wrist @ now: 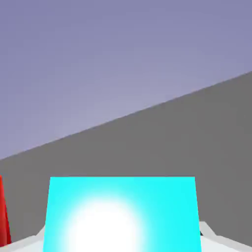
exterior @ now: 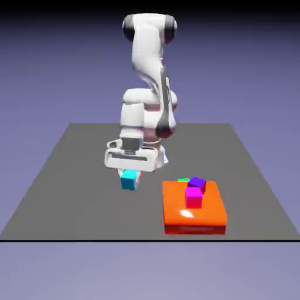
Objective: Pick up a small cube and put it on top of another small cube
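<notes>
The small cyan cube [exterior: 129, 180] sits between the fingers of my gripper [exterior: 130, 176], just above or on the grey table, left of the orange block. In the hand view the cyan cube [wrist: 123, 214] fills the bottom middle, with the grey finger tips [wrist: 214, 236] pressed against its sides, so the gripper [wrist: 123, 241] is shut on it. A magenta cube [exterior: 194, 196] and a purple cube [exterior: 197, 184] rest on top of the orange block. A sliver of green [exterior: 183, 180] shows behind the purple cube.
A large flat orange block [exterior: 194, 210] lies on the grey table [exterior: 76, 176] toward the exterior view's right, close to the front edge. Its red side [wrist: 4, 211] shows at the hand view's left edge.
</notes>
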Available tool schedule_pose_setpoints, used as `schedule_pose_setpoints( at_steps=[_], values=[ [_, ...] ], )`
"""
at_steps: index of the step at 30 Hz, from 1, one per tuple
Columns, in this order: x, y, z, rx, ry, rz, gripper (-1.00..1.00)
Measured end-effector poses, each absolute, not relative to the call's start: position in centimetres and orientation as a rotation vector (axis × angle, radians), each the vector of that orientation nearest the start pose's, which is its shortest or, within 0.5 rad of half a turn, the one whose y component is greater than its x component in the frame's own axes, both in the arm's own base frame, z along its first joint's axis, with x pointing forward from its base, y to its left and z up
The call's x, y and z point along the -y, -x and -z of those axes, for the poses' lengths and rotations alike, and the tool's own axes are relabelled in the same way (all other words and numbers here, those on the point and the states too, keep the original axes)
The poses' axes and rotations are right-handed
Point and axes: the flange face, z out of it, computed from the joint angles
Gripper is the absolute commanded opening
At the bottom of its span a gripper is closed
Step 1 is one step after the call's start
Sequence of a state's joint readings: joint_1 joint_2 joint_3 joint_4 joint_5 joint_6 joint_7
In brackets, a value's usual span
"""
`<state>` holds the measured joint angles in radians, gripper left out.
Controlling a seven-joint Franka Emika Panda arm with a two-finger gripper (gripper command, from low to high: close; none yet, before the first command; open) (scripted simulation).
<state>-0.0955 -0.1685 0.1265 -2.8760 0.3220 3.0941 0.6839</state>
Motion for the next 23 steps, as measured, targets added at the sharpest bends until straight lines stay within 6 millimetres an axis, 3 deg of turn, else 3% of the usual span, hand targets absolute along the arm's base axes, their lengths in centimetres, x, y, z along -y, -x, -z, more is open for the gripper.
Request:
schedule_pose_setpoints(
  at_steps=[5, 11, 12, 20, 21, 23],
  values=[
    [-7.0, -37.2, -30.2, -0.987, 2.721, 0.474, -1.0],
    [-15.9, -33.4, -32.9, -0.558, 2.84, 0.462, -1.0],
    [-15.9, -33.4, -32.9, -0.558, 2.84, 0.462, -1.0],
    [-16.6, -35.1, -26.3, -0.558, 2.84, 0.462, -1.0],
    [-16.6, -35.1, -26.3, -0.558, 2.84, 0.461, 1.0],
    [-16.6, -35.1, -26.3, -0.558, 2.84, 0.461, 1.0]
  ],
)
